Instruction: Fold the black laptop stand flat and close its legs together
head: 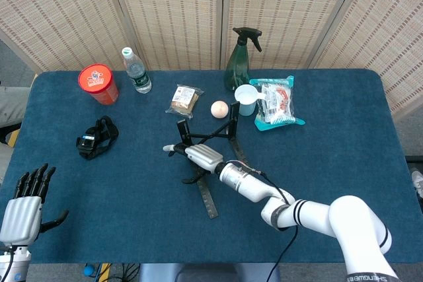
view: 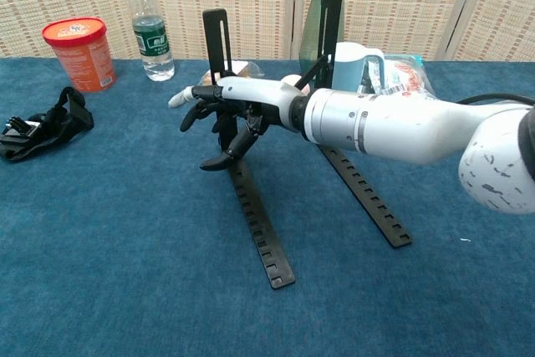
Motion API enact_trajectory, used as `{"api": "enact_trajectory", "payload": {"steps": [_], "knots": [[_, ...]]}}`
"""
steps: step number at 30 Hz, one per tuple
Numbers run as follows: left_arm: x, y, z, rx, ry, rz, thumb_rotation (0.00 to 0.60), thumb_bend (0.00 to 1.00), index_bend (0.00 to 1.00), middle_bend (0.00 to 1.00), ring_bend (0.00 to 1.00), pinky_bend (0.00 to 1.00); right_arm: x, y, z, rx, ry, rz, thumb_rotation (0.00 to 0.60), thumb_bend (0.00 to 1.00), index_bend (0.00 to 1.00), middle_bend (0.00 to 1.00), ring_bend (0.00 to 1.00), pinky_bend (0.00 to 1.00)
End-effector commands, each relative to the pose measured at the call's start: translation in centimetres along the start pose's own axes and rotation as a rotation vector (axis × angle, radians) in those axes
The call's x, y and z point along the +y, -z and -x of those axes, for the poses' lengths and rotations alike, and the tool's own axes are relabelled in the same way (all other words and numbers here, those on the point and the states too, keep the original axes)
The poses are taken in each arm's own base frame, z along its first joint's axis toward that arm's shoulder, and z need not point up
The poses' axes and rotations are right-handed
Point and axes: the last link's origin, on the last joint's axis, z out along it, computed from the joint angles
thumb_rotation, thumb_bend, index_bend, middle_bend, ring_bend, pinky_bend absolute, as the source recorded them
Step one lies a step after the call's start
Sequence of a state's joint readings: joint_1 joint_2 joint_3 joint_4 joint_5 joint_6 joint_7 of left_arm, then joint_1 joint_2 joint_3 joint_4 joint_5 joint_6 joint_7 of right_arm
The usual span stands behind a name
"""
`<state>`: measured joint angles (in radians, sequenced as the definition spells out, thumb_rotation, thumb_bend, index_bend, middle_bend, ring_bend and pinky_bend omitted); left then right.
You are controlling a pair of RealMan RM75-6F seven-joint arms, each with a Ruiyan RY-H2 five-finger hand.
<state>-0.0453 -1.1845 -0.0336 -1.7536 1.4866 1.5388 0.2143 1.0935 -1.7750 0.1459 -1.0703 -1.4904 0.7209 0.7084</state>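
Note:
The black laptop stand (head: 207,197) stands opened in the middle of the blue table, its two uprights raised and its two notched legs (view: 254,221) splayed toward me. My right hand (view: 222,111) reaches in from the right and holds its dark fingers open in front of the left upright, thumb pointing down beside the left leg. In the head view the right hand (head: 196,155) sits over the stand's left side. My left hand (head: 24,205) hovers at the near left table edge, fingers apart, holding nothing.
Along the back stand a red canister (head: 99,84), a water bottle (head: 136,70), a snack packet (head: 184,100), a pale ball (head: 219,108), a green spray bottle (head: 239,61), a cup (head: 246,99) and a bag (head: 277,102). A black strap (head: 97,138) lies at left.

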Motion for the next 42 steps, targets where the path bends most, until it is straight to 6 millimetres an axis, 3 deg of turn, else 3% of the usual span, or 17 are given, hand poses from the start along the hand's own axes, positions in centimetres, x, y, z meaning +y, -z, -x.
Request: {"api": "enact_trajectory", "payload": {"steps": [1,7,12,17,20,30,42], "knots": [[0.0,0.0,0.0,0.001,0.000,-0.001,0.600,0.15,0.02,0.00,0.00,0.00,-0.5,1.3,-0.7,0.010,-0.003,-0.037,0.600,0.15,0.13,0.24,0.08,0.13],[-0.1,-0.1,0.0,0.000,0.000,0.001,0.600,0.15,0.02,0.00,0.00,0.00,-1.8,5.3,-3.3,0.083,0.026,-0.130,0.600,0.15,0.13,0.24,0.08,0.13],[0.1,-0.3,0.1,-0.002,0.002,0.007,0.600,0.15,0.02,0.00,0.00,0.00,-2.5,9.0,-6.8,0.209,0.110,-0.156,0.600,0.14,0.13,0.24,0.08,0.13],[0.3,-0.6,0.2,-0.003,0.006,0.019,0.600,0.15,0.02,0.00,0.00,0.00,-2.7,11.8,-10.0,0.335,0.212,-0.096,0.600,0.02,0.13,0.24,0.08,0.13],[0.5,-0.8,0.3,-0.005,0.006,0.025,0.600,0.15,0.02,0.00,0.00,0.00,-2.2,12.8,-11.8,0.387,0.267,-0.012,0.600,0.00,0.13,0.25,0.08,0.13],[0.4,-0.8,0.5,-0.010,0.007,0.020,0.600,0.15,0.02,0.00,0.00,0.00,0.0,12.8,-14.0,0.444,0.278,0.135,0.600,0.00,0.13,0.25,0.08,0.13],[0.5,-0.8,0.5,-0.016,0.003,0.021,0.600,0.15,0.02,0.00,0.00,0.00,1.8,11.1,-15.5,0.398,-0.048,0.171,0.600,0.00,0.13,0.25,0.08,0.13]]}}
